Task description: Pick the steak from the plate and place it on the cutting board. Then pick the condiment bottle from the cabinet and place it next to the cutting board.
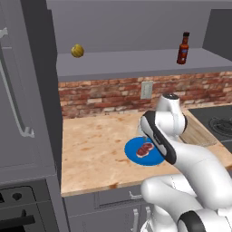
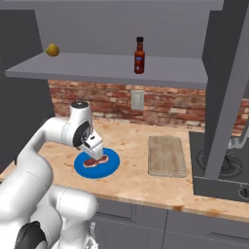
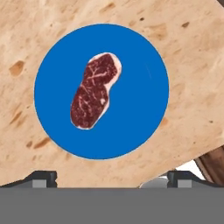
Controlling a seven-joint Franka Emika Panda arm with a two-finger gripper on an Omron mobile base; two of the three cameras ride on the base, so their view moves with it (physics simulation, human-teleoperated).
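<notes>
The steak (image 3: 95, 91), red with white marbling, lies a little left of centre on the blue plate (image 3: 135, 109). My gripper (image 3: 112, 178) hangs open straight above it, one fingertip on either side of the plate's near rim and nothing between them. In the right base view the gripper (image 2: 96, 152) hovers just over the steak (image 2: 95, 161) and plate (image 2: 111, 165). To their right lies the wooden cutting board (image 2: 167, 155), bare. The condiment bottle (image 2: 139, 56) stands upright on the cabinet shelf (image 2: 97, 65). From the left I see steak (image 1: 145, 149), plate (image 1: 133, 154), cutting board (image 1: 197, 131) and bottle (image 1: 183, 48).
A yellowish round fruit (image 1: 77, 50) sits at the shelf's left end. A stove (image 2: 223, 170) adjoins the board on the right. A tall grey handled unit (image 1: 22, 90) walls off the counter's left. A wall outlet (image 2: 138, 99) is set in the brick backsplash.
</notes>
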